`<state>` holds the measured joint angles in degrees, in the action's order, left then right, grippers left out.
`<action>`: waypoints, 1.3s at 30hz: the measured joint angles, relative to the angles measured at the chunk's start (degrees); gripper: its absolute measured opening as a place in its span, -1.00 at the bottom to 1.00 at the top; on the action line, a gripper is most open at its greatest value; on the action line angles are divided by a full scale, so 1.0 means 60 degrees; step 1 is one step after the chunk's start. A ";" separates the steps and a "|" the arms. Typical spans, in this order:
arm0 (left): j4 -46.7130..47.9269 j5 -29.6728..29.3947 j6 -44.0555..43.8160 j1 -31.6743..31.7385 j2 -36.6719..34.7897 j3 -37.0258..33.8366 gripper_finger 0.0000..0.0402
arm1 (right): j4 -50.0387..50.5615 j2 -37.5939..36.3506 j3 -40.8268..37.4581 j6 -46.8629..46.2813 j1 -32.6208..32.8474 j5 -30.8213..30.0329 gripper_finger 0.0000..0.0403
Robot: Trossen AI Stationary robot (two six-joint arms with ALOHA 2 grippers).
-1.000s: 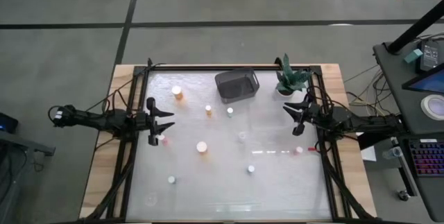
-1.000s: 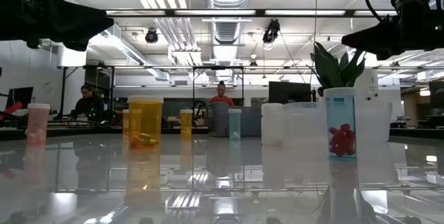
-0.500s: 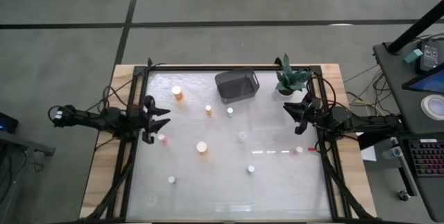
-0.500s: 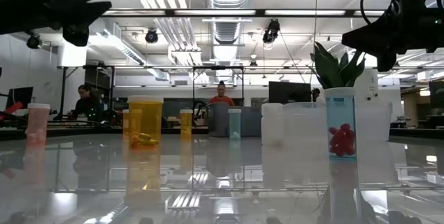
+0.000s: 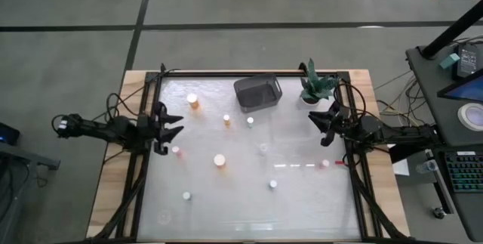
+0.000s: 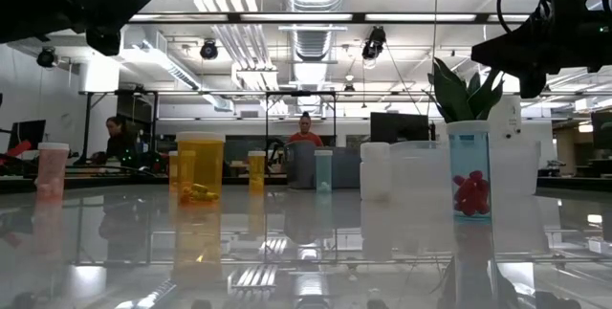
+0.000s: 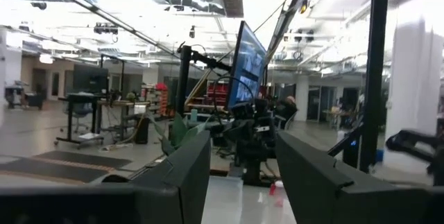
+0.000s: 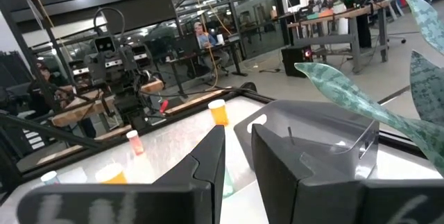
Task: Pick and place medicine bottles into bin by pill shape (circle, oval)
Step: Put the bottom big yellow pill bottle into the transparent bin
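Observation:
Several medicine bottles stand upright on their bases across the glossy table (image 5: pixel 302 206). Orange ones are at the far left (image 5: pixel 193 101) and centre (image 5: pixel 219 160). A pink one (image 5: pixel 176 151) stands near my left gripper, and small white ones stand nearer the front (image 5: pixel 186 196) (image 5: pixel 272 185). The dark bin (image 5: pixel 257 93) stands at the far middle. My left gripper (image 5: pixel 175 126) (image 7: pixel 243 154) hovers open at the left edge, above the table, fingers raised. My right gripper (image 5: pixel 317 127) (image 8: pixel 238 137) hovers at the right edge, fingers nearly together, nothing between them.
A green potted plant (image 5: pixel 317 85) stands at the far right corner, close to my right gripper and beside the bin. A bottle with red pills (image 5: pixel 325 164) stands near the right edge. Black frame rails run along both sides of the table. The middle of the table holds only scattered bottles.
My left gripper has tipped its fingers upward, risen a little and drawn slightly toward the table's left edge. My right gripper has rolled about its own axis while staying in place. No bottle has moved.

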<state>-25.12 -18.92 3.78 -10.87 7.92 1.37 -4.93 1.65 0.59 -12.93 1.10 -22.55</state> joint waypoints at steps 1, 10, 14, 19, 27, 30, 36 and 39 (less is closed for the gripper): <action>-0.0013 -0.0002 0.0172 0.0000 0.0031 0.0000 -0.26 | 0.0001 0.0000 -0.0002 0.0001 -0.0004 0.0000 -0.69; -0.0845 0.0017 0.0417 0.0000 0.0379 0.0000 -0.26 | -0.0433 0.0000 -0.0002 0.0076 0.0000 0.0000 -0.69; -0.2049 0.0074 0.0125 -0.0005 0.0771 0.0000 -0.26 | -0.1265 0.0032 -0.0002 -0.0240 0.0000 0.0004 -0.69; -0.3250 0.0076 -0.0069 -0.0007 0.1388 0.0000 -0.26 | -0.3264 0.0333 -0.0002 0.0652 0.0000 0.0007 -0.69; -0.3656 -0.0978 0.1589 0.0002 0.2577 0.0841 -0.26 | -0.4113 0.1382 0.0104 0.1173 0.0000 0.0011 -0.69; -0.3683 -0.1005 0.2332 0.0004 0.3114 0.1325 -0.26 | -0.4191 0.1942 0.0352 0.1167 0.0000 0.0011 -0.69; -0.3661 -0.1042 0.3514 0.0007 0.3887 0.1904 -0.26 | -0.4241 0.3212 0.1028 0.1326 0.0000 0.0007 -0.69; -0.3915 -0.1195 0.4232 0.0007 0.4149 0.2129 -0.26 | -0.4240 0.3856 0.1512 0.1675 0.0000 0.0004 -0.69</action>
<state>-48.61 -26.09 29.17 -10.83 32.81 14.14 -30.37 24.78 9.66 -2.88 1.10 -22.52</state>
